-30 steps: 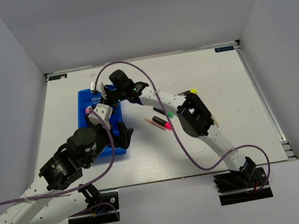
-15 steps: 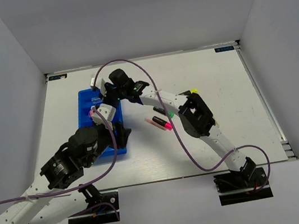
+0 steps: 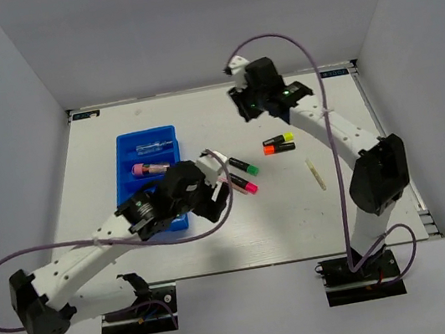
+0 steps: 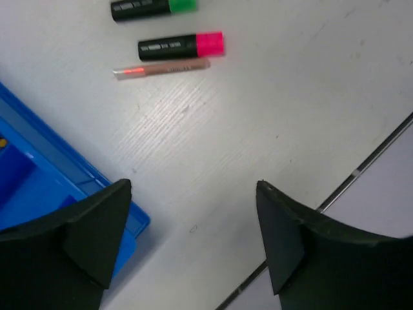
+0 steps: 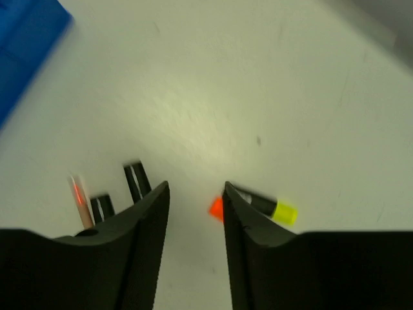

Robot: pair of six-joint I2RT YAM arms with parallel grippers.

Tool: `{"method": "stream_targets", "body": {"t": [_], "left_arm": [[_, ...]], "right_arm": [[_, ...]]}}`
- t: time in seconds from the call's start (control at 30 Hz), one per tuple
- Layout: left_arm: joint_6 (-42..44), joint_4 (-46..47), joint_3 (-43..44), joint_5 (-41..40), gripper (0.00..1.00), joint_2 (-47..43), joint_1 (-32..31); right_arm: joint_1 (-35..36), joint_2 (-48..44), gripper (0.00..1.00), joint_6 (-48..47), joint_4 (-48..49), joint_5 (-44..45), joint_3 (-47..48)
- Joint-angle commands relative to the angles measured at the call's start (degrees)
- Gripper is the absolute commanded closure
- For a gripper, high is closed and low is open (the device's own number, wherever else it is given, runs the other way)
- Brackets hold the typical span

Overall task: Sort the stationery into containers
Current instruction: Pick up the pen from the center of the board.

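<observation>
Pink highlighter (image 4: 181,46), green highlighter (image 4: 153,6), pink-orange tube (image 4: 161,68) lay mid-surface, near blue tray (image 4: 39,187). Left pincer (image 4: 193,187) hovered near them, apart, empty. Right pincer (image 5: 195,187) apart, empty, toward far edge. Step seemed: fetching next piece. Next move likely needed descent, jaws astride pink highlighter.

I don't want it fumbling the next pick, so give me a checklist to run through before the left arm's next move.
1. Left claw open and empty: ok.
2. Right claw open, empty, away from the left arm: ok.
3. Black highlighter with pink cap lying free on the white table: ok.
4. Thin pink stick clear of that highlighter: not ok, it lies close alongside.
5. Blue rectangular plastic tray's near compartments free: cannot tell, left arm covers them.
</observation>
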Motion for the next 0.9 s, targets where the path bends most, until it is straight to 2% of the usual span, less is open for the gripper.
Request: {"method": "stream_targets", "body": {"t": [0.0, 0.03, 0.07, 0.1, 0.13, 0.17, 0.2, 0.23, 0.27, 0.3, 0.33, 0.4, 0.47, 0.5, 0.53, 0.6, 0.67, 0.7, 0.87], "left_arm": [[14.38, -1.86, 2.69, 9.35, 0.11, 5.26, 3.75], [15.65, -3.87, 3.67, 17.28, 0.19, 6.93, 8.81], [16.10, -4.33, 6.11, 19.54, 0.32, 12.86, 10.69], [19.93, -4.51, 7.44, 21.56, 0.48, 15.01, 12.18], [21.19, -5.29, 12.16, 25.93, 0.73, 19.30, 15.77], [23.37, -5.47, 13.86, 26.93, 0.82, 23.52, 16.50], [24.53, -5.65, 15.44, 27.64, 0.85, 25.47, 17.55], [26.98, -7.56, 21.20, 30.17, 0.83, 29.76, 19.21], [29.96, -8.28, 23.17, 30.80, 0.63, 31.71, 19.49], [31.29, -9.33, 25.28, 31.94, 0.44, 38.00, 19.76], [35.66, -11.86, 30.26, 32.21, 0.33, 40.24, 19.85], [38.94, -15.13, 39.67, 32.14, 0.20, 48.02, 18.89], [44.74, -14.97, 42.61, 31.34, 0.15, 50.62, 18.09], [45.88, -11.92, 41.66, 30.47, 0.09, 51.76, 17.65], [48.51, -8.76, 40.95, 29.50, 0.07, 52.47, 17.30], [54.75, -3.23, 37.61, 28.18, 0.00, 53.09, 16.43], [58.62, -1.96, 36.03, 28.87, 0.00, 54.40, 15.81], [64.12, -2.39, 36.02, 30.44, 0.00, 54.84, 15.80], [66.64, -2.75, 40.41, 31.33, 0.03, 60.47, 15.54]], "right_arm": [[-7.09, -1.98, 0.63, 3.74, -15.25, -10.61, -8.07], [-11.10, -2.95, 0.88, 3.57, -16.83, -14.82, -9.74], [-12.10, -5.92, 1.00, 2.61, -16.76, -20.17, -11.23], [-12.98, -9.77, 1.00, 0.16, -15.71, -22.74, -17.42], [-14.73, -14.42, 1.00, -1.60, -15.00, -29.99, -19.49], [-14.84, -16.82, 0.93, -6.23, -14.13, -31.28, -23.95], [-14.92, -23.46, 0.65, -7.50, -11.77, -32.25, -25.99], [-15.10, -25.70, 0.44, -8.81, -11.75, -36.09, -30.10], [-15.27, -27.72, 0.39, -10.91, -12.01, -37.17, -31.71], [-15.45, -29.83, 0.31, -13.02, -9.83, -37.36, -33.20], [-15.54, -35.86, 0.31, -13.74, -8.59, -37.97, -38.87], [-15.80, -41.07, 0.27, -17.08, -5.95, -38.59, -42.34], [-16.85, -44.52, 0.18, -17.53, -3.32, -38.24, -47.45], [-17.03, -44.88, 0.16, -17.70, -3.83, -40.50, -47.89], [-17.38, -44.71, 0.14, -19.70, -5.92, -41.39, -47.98], [-18.17, -44.79, 0.14, -20.69, -6.38, -43.93, -48.59], [-18.96, -44.97, 0.14, -21.13, -6.56, -44.91, -49.21], [-19.32, -44.88, 0.14, -21.31, -6.56, -45.61, -49.21], [-20.11, -43.74, 0.15, -22.36, -7.35, -46.58, -49.39]]}}
